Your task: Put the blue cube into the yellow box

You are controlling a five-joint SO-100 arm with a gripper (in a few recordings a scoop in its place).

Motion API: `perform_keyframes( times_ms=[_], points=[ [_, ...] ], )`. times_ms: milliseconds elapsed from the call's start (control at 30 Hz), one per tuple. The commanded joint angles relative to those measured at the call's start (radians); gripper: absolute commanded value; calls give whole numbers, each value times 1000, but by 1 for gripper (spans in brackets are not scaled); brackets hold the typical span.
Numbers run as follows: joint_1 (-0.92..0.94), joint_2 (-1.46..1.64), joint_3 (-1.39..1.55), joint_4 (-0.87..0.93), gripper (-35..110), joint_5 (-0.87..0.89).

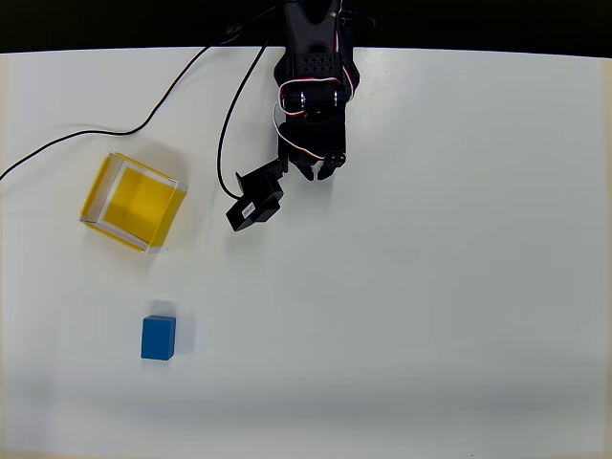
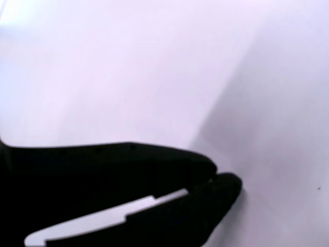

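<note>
Jaws closed, empty, far from blue cube [image 1: 159,338] — risk: a skewed descent nudges it away from yellow box [image 1: 132,202].

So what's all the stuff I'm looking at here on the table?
yellow box: one, translucent yellow with pale rims, open top, left part of the overhead view, nothing inside it.
blue cube: one, bright blue, on the table below the box in the overhead view, apart from it.
table: one, white, under everything.
cables: two, black, running across the table from the arm's base.
robot arm: one, black, top centre of the overhead view.
hand: one, black, fingertips together, holding nothing, close above the bare table in the wrist view.
</note>
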Motion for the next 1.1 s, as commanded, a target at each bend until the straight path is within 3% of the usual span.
perform_keyframes(
  times_ms=[0,300,433,567,1067],
  points=[
    [3,29,28,8,1,-12],
    [-14,31,28,9,2,-15],
    [15,14,26,11,4,-94],
    [72,-75,-14,-104,7,-115],
    [367,-821,-738,-495,33,-137]
  ],
)
